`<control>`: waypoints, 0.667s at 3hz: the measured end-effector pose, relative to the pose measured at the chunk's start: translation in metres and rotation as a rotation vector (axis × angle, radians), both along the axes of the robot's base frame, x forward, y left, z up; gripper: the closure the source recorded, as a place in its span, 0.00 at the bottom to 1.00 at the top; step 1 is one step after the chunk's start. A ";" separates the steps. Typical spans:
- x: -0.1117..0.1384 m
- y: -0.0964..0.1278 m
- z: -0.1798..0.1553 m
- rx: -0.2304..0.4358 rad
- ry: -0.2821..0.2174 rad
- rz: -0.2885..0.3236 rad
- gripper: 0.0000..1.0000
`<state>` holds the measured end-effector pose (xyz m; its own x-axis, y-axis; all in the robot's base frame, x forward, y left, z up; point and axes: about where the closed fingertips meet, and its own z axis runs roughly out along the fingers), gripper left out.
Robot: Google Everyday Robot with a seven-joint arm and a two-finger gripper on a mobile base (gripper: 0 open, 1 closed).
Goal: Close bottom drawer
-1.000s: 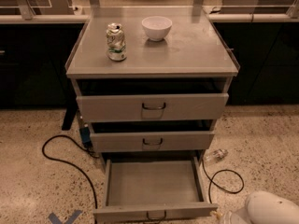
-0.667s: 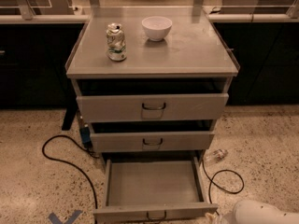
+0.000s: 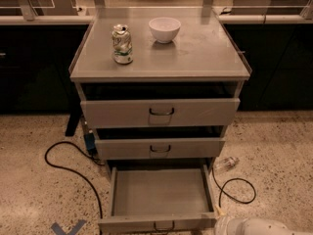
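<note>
The grey metal cabinet [image 3: 161,67] stands in the middle of the view with three drawers. The bottom drawer [image 3: 159,192] is pulled far out, its shallow grey tray empty and its front panel with a small dark wire handle [image 3: 164,226] at the lower edge of the view. The middle drawer [image 3: 160,148] and the top drawer [image 3: 160,112] stick out a little. A white rounded part of my arm [image 3: 249,226] shows at the bottom right, just right of the bottom drawer's front corner. The gripper itself is mostly out of view.
A crushed can [image 3: 122,44] and a white bowl [image 3: 164,29] stand on the cabinet top. Black cables [image 3: 68,165] loop on the speckled floor at the left and at the right [image 3: 237,190]. A clear plastic bottle [image 3: 225,163] lies by the cabinet's right foot. Dark counters stand behind.
The white arm part at the bottom right has moved left, closer to the bottom drawer's front corner. The drawers, can and bowl have not moved.
</note>
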<state>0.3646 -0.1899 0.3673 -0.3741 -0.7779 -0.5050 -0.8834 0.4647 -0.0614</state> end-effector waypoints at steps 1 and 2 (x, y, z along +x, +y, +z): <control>0.013 -0.003 0.005 0.009 -0.059 -0.035 0.00; 0.006 -0.009 -0.036 0.007 0.101 -0.080 0.00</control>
